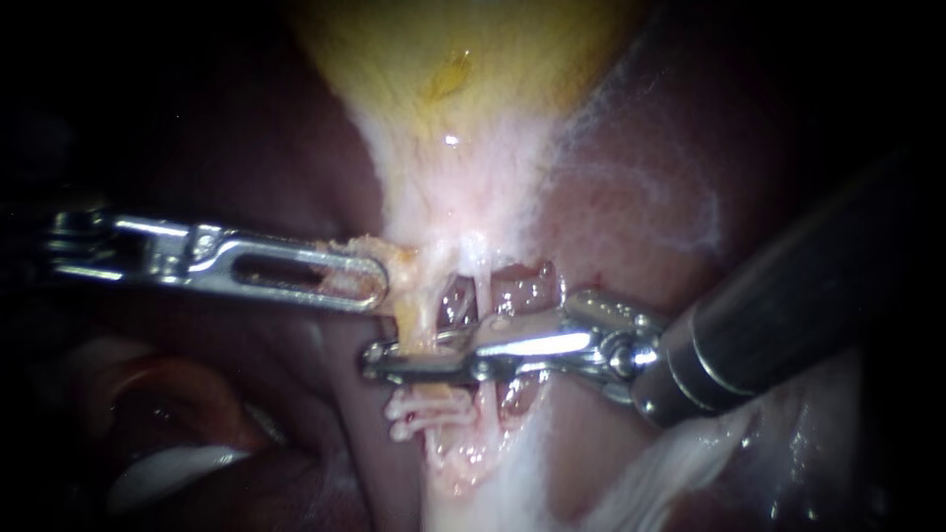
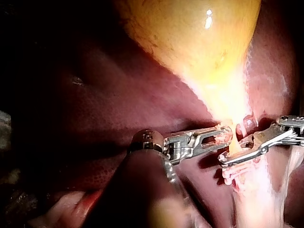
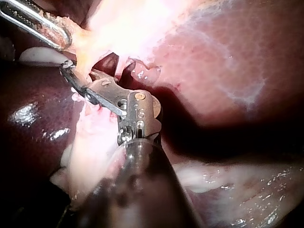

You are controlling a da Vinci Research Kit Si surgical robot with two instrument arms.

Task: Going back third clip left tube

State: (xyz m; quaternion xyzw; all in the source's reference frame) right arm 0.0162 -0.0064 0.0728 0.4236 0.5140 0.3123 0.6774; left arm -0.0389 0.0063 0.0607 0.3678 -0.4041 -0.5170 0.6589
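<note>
White clips (image 1: 424,414) sit under right instrument's (image 1: 379,360) loose jaws around pale left tube (image 1: 414,310); left instrument (image 1: 379,281) pinches yellowish tissue below gallbladder (image 1: 463,59); backing off remains

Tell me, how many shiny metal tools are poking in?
2. The left instrument enters from the left, jaws shut on tissue under the gallbladder. The right instrument enters from the right, across the tubes.

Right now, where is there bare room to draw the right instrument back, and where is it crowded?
Free: the bare liver above the right instrument's shaft. Crowded: the left tube, between the left instrument, shut on tissue, above and the clips below.
</note>
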